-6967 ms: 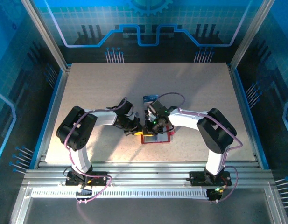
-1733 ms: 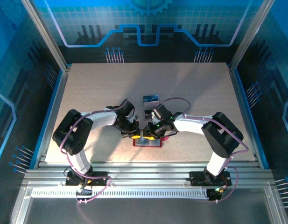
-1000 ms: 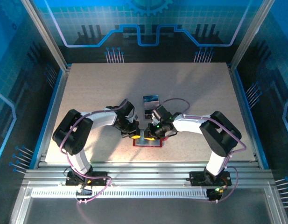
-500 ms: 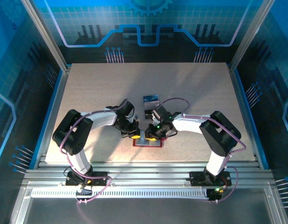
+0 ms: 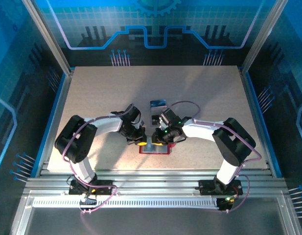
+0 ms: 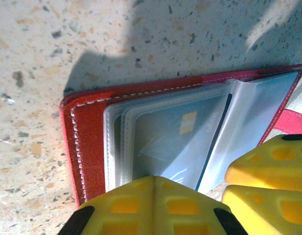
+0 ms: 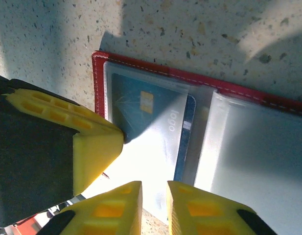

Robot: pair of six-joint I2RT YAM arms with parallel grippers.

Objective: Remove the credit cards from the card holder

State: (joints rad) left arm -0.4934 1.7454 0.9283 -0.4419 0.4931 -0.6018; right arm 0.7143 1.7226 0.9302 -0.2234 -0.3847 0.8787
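The red card holder point(image 5: 155, 149) lies open on the table, its clear pockets up point(image 6: 155, 142) point(image 7: 190, 78). A blue credit card point(image 7: 151, 115) with a gold chip sits inside one pocket point(image 6: 175, 139). My left gripper point(image 5: 140, 140) is shut, and its joined tips point(image 6: 153, 193) press down on the holder's left half. My right gripper point(image 5: 159, 141) stands over the pocket's near edge point(image 7: 154, 208), its jaws a narrow gap apart with pale plastic showing between them. Two more credit cards lie on the table behind: a blue one point(image 5: 158, 104) and a dark one point(image 5: 154, 118).
The speckled table point(image 5: 92, 98) has metal rails along its near edge point(image 5: 151, 188) and blue walls around it. In the right wrist view, the left gripper's yellow finger point(image 7: 87, 147) sits close beside my right fingers.
Over the last second the right wrist has shifted slightly and its jaws widened, then narrowed. The holder and left gripper stayed still. Since seven seconds ago the holder has moved left and nearer.
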